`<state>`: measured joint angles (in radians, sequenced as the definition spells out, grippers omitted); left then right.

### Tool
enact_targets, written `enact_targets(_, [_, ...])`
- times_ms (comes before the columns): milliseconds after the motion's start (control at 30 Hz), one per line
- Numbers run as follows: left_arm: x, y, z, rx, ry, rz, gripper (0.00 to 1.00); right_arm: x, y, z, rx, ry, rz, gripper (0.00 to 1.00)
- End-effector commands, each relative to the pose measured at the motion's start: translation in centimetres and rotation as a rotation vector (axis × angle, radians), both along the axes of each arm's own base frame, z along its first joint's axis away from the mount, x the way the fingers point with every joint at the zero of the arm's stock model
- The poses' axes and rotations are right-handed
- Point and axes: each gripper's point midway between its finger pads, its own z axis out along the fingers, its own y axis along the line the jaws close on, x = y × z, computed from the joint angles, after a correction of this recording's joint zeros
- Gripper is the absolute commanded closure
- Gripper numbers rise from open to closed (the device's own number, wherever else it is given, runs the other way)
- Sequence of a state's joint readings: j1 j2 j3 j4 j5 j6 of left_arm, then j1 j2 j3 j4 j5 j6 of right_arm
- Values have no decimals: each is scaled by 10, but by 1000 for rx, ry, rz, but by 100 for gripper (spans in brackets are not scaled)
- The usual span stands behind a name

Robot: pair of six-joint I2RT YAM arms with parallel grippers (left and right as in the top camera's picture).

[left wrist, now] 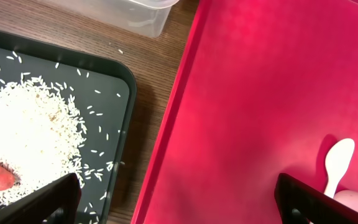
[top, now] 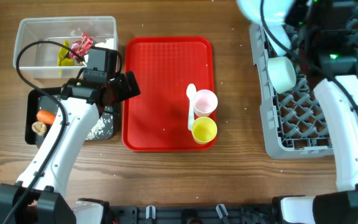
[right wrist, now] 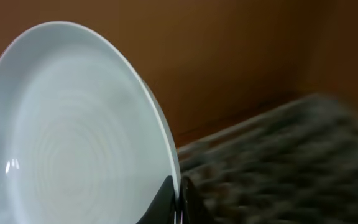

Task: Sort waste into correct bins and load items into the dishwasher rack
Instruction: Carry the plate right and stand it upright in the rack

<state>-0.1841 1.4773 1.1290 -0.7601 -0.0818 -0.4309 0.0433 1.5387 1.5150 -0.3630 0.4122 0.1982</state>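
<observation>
1. Right tool point(right wrist: 178, 199) clamps tight on the rim of the pale blue plate point(right wrist: 73, 137), holding it on edge by the far side of the dishwasher rack point(top: 291, 130), likely to slot between pegs.
2. Left tool point(left wrist: 179, 205) gapes wide, empty, above the black tray point(left wrist: 114, 124) and red tray point(left wrist: 260, 93) edges.

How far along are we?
Waste looks sorted: crumpled wrappers in the clear plastic tub, orange carrot and white rice in the black tray. One pale blue bowl sits in the grey peg rack. The right pincer holds the pale blue round plate. Pink cup, yellow cup and white spoon wait on the red tray.
</observation>
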Motion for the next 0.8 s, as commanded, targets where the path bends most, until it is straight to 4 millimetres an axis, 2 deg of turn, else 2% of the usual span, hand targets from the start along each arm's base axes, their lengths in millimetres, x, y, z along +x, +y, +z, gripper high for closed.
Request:
enact_targets(0, [2,1,7,12,-22,-5,0,-29,-67,9,-277,116,-273,96])
enact_targets(100, [2,1,7,12,-22,-5,0,-44,-98,3,-365,202,-383,96])
enact_targets(200, [2,1,7,12,-22,-5,0,-45,-115,-12,-453,309,-368,96])
enact_targets(267, [2,1,7,12,-22,-5,0,-40,-120,-27,-533,413,-323,96])
enact_targets(367, [2,1,7,12,-22,-5,0,-29,-124,-60,-697,630,-231,96])
enact_targets(533, [2,1,7,12,-22,-5,0,-17,-130,-92,-780,758,-194,96])
enact_targets(767, [2,1,7,12,-22,-5,0,-2,-127,-114,-774,763,-149,95])
